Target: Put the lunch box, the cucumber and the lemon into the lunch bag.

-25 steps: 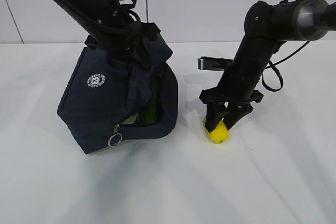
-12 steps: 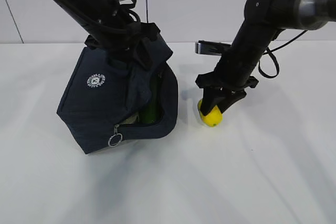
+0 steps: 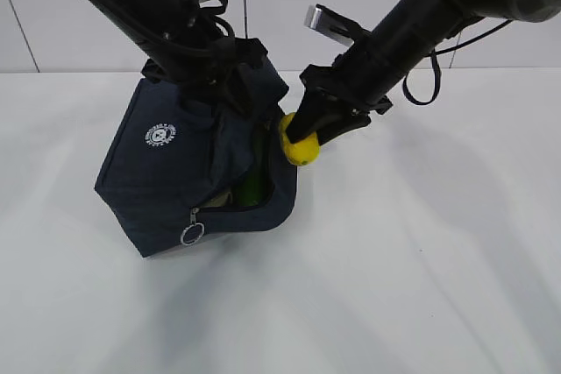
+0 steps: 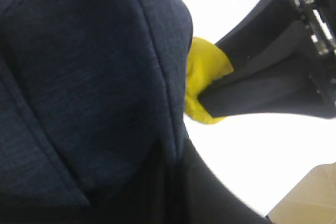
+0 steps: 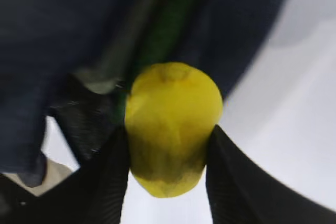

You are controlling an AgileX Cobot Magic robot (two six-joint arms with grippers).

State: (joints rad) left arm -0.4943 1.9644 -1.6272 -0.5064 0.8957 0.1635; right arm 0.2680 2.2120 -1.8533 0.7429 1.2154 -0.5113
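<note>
While left jaws clench lunch bag [image 3: 175, 164] fabric, right jaws grasp lemon [image 3: 299, 148].

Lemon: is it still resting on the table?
No, the right gripper holds the lemon in the air at the bag's open rim.

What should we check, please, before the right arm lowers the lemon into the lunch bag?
1. Grip on lemon: right gripper clamps it on both sides, ok.
2. Lemon clear of the table: lifted, ok.
3. Lemon over the opening: at the lunch bag rim, not yet inside, not ok.
4. Bag held open: left gripper pinches the top fabric, ok.
5. Cucumber inside: green shows in the opening, ok.
6. Room left inside for the lemon: cannot tell.
</note>
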